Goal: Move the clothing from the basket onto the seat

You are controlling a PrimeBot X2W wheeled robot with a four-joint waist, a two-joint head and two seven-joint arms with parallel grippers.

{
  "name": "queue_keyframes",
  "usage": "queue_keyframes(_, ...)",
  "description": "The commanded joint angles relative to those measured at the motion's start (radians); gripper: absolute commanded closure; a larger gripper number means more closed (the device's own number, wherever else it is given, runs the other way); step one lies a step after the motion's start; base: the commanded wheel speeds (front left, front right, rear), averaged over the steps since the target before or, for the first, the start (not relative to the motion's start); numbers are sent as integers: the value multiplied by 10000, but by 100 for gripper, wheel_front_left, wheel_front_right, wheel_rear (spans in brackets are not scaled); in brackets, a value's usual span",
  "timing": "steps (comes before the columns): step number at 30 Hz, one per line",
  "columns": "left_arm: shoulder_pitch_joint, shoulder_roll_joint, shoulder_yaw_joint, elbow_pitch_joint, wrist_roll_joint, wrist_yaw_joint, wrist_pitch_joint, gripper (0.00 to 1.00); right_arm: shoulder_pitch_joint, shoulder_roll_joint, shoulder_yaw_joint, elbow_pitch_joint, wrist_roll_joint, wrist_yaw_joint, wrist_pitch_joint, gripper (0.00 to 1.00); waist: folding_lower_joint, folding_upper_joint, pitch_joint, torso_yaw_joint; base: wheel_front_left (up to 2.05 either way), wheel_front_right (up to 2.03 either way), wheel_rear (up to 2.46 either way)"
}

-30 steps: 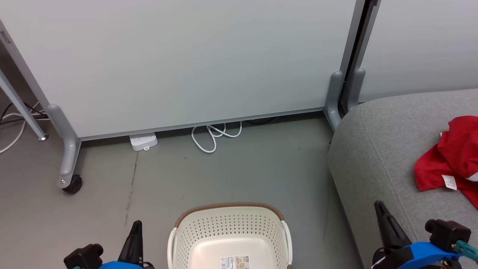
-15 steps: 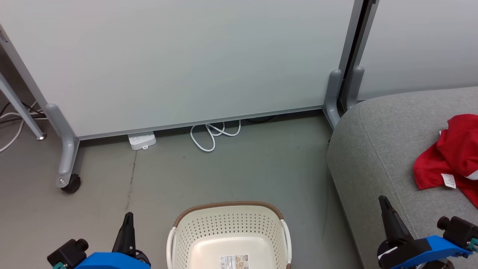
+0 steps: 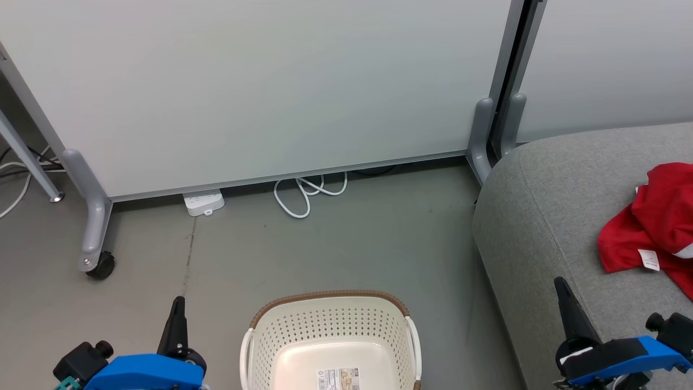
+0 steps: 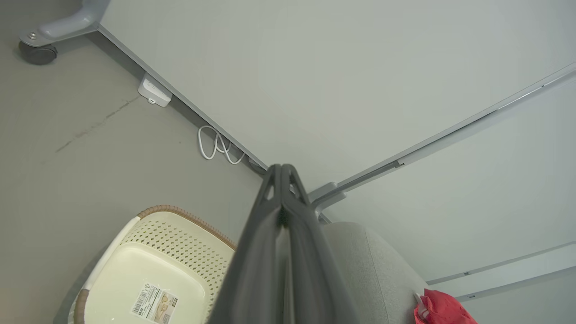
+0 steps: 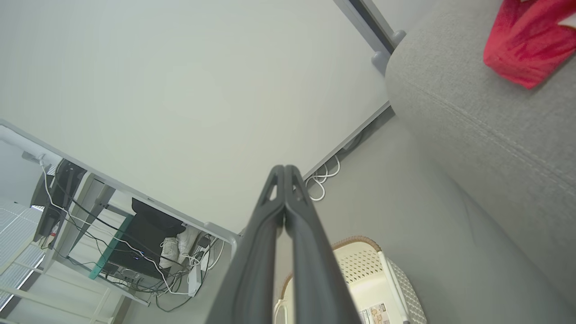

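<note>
A: How far along?
B: Red clothing (image 3: 658,216) is lying on the grey seat (image 3: 541,216); the basket (image 3: 330,325) is sitting bare on the floor (image 3: 352,244) — likely finished.
A: The jaws?
B: The left gripper (image 3: 177,303) and right gripper (image 3: 560,284) are pressing theirs together, gripping nothing.

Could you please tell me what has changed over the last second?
The left gripper drifted slightly left and the right gripper right, both shut and empty. The clothing stayed on the seat; the basket stayed empty on the floor.
</note>
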State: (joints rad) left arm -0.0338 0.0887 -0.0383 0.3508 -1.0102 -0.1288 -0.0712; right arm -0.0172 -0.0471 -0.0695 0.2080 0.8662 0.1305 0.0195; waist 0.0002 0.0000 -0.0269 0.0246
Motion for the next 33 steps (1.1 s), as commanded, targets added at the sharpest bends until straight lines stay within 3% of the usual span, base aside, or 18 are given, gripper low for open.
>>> queue_keyframes(1, -302, 5, 133, -177, -238, -13, 76, 100, -285, -33, -38, -78, 329, 1, 59, 100, -1, 0, 5, -4, 0, 0, 0)
queue_keyframes(33, -573, -187, 857, -645, -3151, -22, 984, 100, -647, -42, -252, 145, 3936, 2, 508, 100, -1, 0, 128, -105, 0, 0, 0)
